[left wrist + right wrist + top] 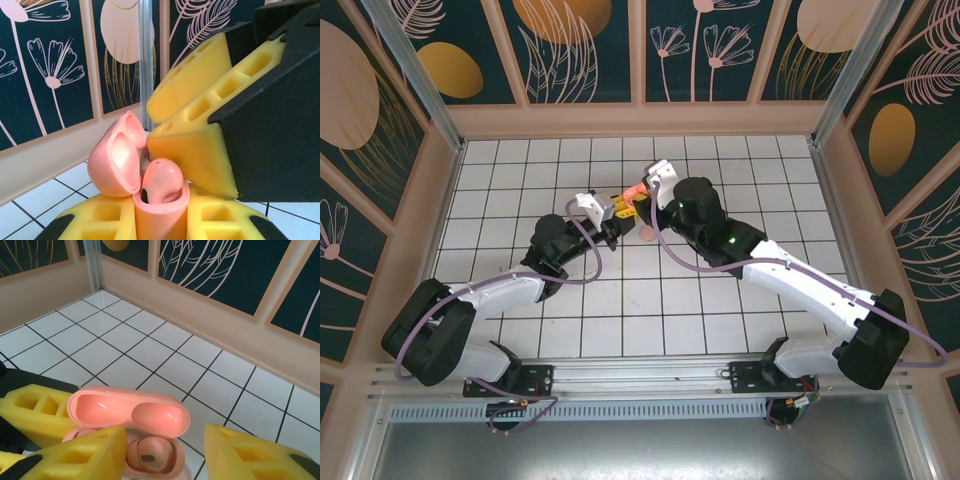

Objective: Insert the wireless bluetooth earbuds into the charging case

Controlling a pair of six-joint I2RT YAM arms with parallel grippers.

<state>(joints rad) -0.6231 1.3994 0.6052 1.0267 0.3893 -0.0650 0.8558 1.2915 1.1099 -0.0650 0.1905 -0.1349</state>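
At the left claw (160, 222): clenched on the case (161, 212), pads (95, 220) low on both flanks, lid (117, 157) open and leaning toward 10 o'clock. Seen from above, placed just toward 12 o'clock of the middle of the table (770, 170), between the two claws; lifted, not resting. At the right claw (164, 440): released, jaws standing apart over the case's mouth, gripping nothing. In the case: one coral earbud (162, 181) seated head-up, crown proud of the rim, any stem sunk out of sight. Of the neighbouring socket, mostly hidden, so no telling whether filled. On a tile at 6 o'clock of the case, from above: a pale pink bit (648, 234), too small to name. On handling, by judgement: very light, hard and glossy, so likely slippery and apt to squirt out or roll if pinched on the rounded crown. Better to take an earbud across the head's flatter sides, gently, with the stem end down. Stiff enough not to deform, yet easy to drop. As for the case: smooth and light too, prone to twist under a one-sided push, so best pinched low on the body, clear of hinge and lid. Probably only a light press needed for seating.
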